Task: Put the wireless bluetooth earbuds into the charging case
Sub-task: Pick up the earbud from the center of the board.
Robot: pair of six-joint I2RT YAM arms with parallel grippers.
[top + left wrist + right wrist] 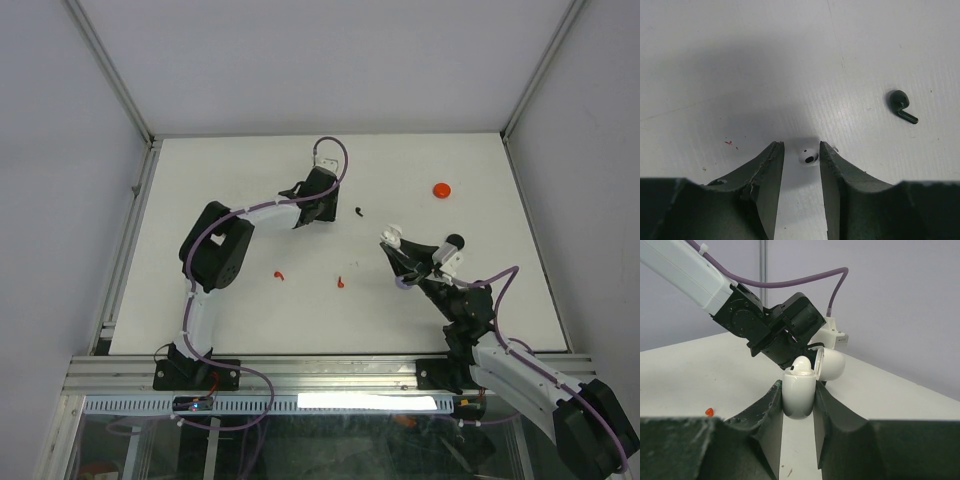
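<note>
My left gripper point(801, 150) is open and low over the table, its jaws on either side of a white earbud point(808, 156) that lies on the surface close to the right finger. In the top view this gripper point(322, 214) is mid-table. A black earbud point(901, 104) lies to its right, also seen from above point(358, 210). My right gripper point(799, 395) is shut on a white charging case point(799, 392) with its lid point(831, 364) open and one white earbud point(801, 365) seated in it. From above, the case point(391, 237) is held above the table.
Two red earbuds point(279, 274) point(342, 283) lie on the near part of the table; one shows in the right wrist view point(709, 411). A red case point(442, 189) sits at the right rear and a black case point(455, 241) beside my right gripper.
</note>
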